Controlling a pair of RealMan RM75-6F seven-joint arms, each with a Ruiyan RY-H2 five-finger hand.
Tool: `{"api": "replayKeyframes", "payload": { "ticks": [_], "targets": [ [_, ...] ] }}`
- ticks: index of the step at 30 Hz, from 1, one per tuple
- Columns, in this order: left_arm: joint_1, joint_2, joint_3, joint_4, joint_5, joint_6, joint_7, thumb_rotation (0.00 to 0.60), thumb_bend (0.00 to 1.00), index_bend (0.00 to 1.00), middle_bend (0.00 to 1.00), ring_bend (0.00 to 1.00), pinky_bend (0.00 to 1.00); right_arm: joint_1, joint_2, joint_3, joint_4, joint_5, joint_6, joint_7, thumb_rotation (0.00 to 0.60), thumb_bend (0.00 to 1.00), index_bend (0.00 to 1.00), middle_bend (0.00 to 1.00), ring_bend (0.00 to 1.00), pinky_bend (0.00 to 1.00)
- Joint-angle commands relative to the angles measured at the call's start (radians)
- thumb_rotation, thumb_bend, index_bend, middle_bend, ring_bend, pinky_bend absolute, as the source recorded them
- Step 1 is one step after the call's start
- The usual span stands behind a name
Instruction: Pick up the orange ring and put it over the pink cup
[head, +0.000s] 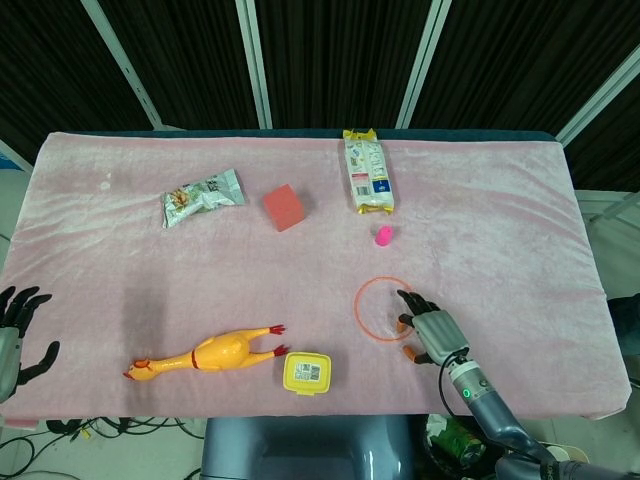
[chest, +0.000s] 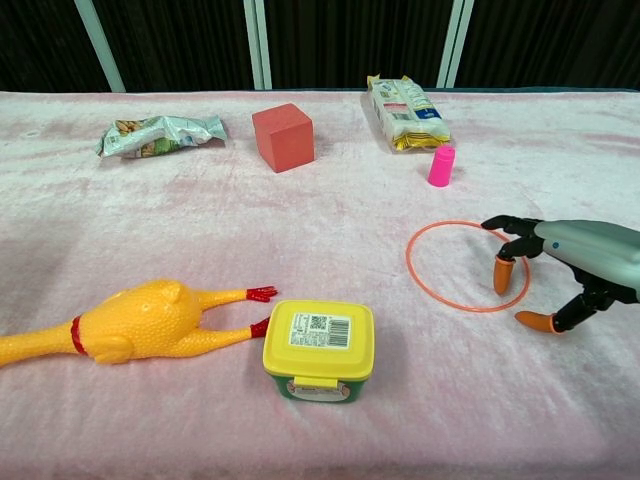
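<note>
Ring (head: 385, 308) lies flat toward the desk's near right edge; right hand (head: 428, 333) hovers spread over its rim to pinch it, cup (head: 383, 236) upright just beyond

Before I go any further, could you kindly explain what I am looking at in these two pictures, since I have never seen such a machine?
It is a two-armed robot at a table covered in pink cloth, steered by a person. One picture looks down from its head, the other looks forward from its chest. The right robot hand reaches over the edge of the orange ring, fingers spread, holding nothing. The left robot hand waits open at the table's edge. The pink cup stands beyond the ring. Also there: a rubber chicken, a yellow-lidded box, a red cube and two snack packets.
</note>
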Motion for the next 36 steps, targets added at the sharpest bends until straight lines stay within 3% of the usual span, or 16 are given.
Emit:
{"api": "replayKeyframes", "payload": {
  "ticks": [1, 36],
  "targets": [
    [0.001, 0.0, -0.001, 0.0, 0.0, 0.0, 0.004, 0.6, 0.33, 0.19, 0.12, 0.0, 0.0, 0.006, -0.01, 0.006, 0.017, 0.007, -0.004, 0.012, 0.6, 0.27, 0.5, 0.0, 0.0, 0.19],
    [0.019, 0.009, -0.014, -0.01, 0.0, 0.004, -0.007, 0.6, 0.33, 0.19, 0.12, 0.0, 0.0, 0.036, -0.05, -0.006, 0.041, 0.013, -0.007, -0.004, 0.6, 0.3, 0.55, 0.0, 0.0, 0.19]
  ]
}}
